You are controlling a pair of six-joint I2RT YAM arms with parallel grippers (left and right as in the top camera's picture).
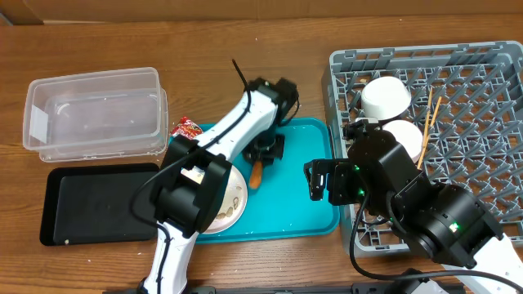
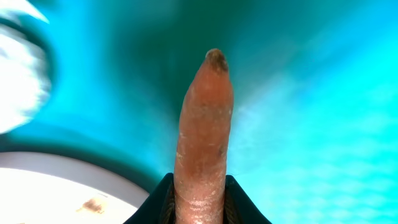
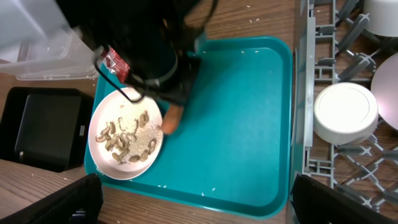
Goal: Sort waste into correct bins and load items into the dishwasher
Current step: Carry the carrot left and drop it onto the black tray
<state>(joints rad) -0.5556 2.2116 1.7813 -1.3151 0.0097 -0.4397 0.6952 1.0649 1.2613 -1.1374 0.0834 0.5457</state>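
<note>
I'm in the waste-sorting step, with the small orange carrot (image 2: 204,137) as the piece in hand. The left gripper (image 1: 263,157) is closed down to the carrot's width. In the left wrist view its black fingers (image 2: 152,208) press against both sides of the thick end, and the tapered, dark-tipped end points away from the camera. The skin looks dull, rough and slightly scuffed.

From overhead the carrot lies near the middle of the teal tray (image 1: 306,204), a smooth, glossy plastic sheet with a raised lip. I can't tell whether the carrot has left the surface. At its 7 o'clock sits the white plate (image 3: 102,121), scattered with curled beige food scraps (image 3: 127,140).

I judge the next move to be a straight lift, then a carry toward 9 o'clock. The clear plastic tub (image 1: 94,110) sits at the table's 10 o'clock and the matte black tray (image 1: 98,204) at 8 o'clock. Nothing here tells me which bin takes food. The path passes the crumpled red wrapper (image 1: 186,128) and the plate rim, so I want height first.

The right gripper (image 3: 196,190) hangs spread wide and holds nothing, at the tray's 3 o'clock edge. Beside it is the grey dish rack (image 1: 482,73), a lattice of hard plastic that holds an upturned white bowl (image 3: 345,112) and thin chopsticks (image 1: 429,122).
</note>
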